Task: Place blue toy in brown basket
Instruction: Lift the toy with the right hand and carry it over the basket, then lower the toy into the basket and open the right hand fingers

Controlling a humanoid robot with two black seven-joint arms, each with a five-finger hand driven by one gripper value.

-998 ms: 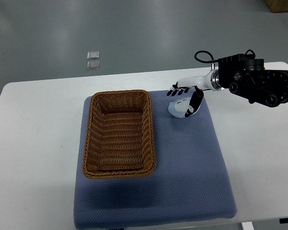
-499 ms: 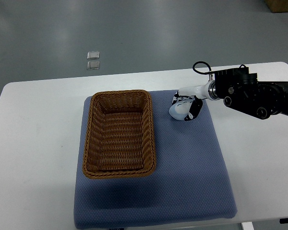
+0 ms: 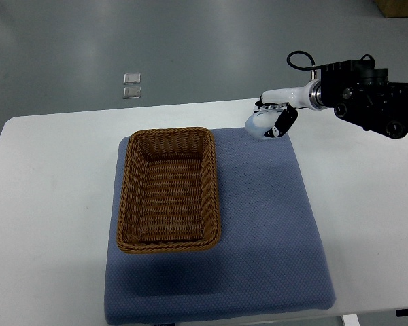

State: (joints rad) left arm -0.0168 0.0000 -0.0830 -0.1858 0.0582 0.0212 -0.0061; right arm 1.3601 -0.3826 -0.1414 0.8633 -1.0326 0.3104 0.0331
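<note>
Blue toy (image 3: 260, 124) half-hidden in right hand (image 3: 272, 120)

You had a white desk (image 3: 47, 204) filling most of the view, with a blue-grey mat (image 3: 272, 238) spread over its middle and reaching toward the 6 o'clock edge. Beyond the desk, toward 12 o'clock, the grey floor (image 3: 224, 47) showed, and two small pale square plates (image 3: 132, 85) lay on it, touching, around 11 o'clock.
</note>
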